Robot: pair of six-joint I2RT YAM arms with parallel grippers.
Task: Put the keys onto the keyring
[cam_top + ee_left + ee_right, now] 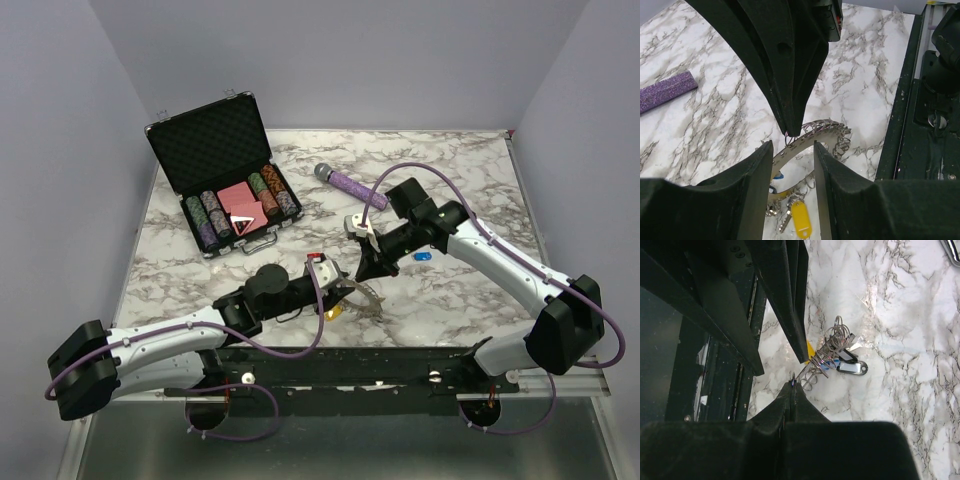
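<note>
At the counter's (480, 200) near edge the left pincer (792, 146) stands half open astride the keyring (820, 131), a yellow key (800, 219) beside it. Both wrist views show other keys (845, 360) bunched there, the right pincer (791, 384) closed on the ring. Farther right, only overhead, a blue key (421, 256) lies apart.

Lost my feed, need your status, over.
Right gripper shut on keyring edge. Left gripper open, astride it. Blue key lies apart. Nothing in the way.
</note>
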